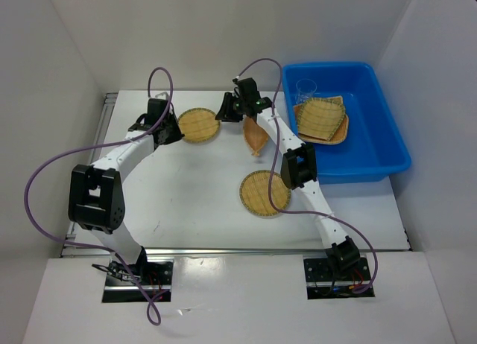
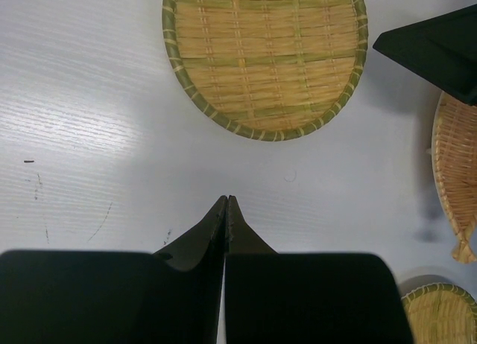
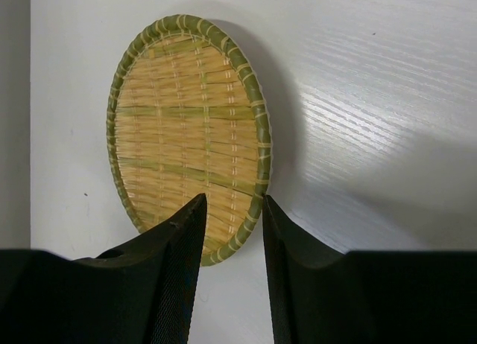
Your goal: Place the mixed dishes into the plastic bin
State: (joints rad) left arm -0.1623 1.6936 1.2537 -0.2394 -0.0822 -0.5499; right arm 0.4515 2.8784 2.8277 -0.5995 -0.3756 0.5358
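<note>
A round woven tray [image 1: 198, 125] lies at the back of the table, also in the left wrist view [image 2: 264, 57] and the right wrist view [image 3: 186, 128]. My right gripper [image 1: 225, 113] [image 3: 232, 200] is open, its fingers on either side of that tray's near rim. My left gripper [image 1: 176, 134] [image 2: 226, 200] is shut and empty, just left of the same tray. A leaf-shaped tray [image 1: 256, 135] [image 2: 456, 188] and a second round tray [image 1: 264, 193] [image 2: 440, 314] lie on the table. The blue bin [image 1: 373, 147] at the right holds stacked trays [image 1: 322, 119] and a clear cup [image 1: 305, 87].
White walls close in the table at the back and both sides. The right arm's links reach over the table between the second round tray and the bin. Purple cables loop above both arms.
</note>
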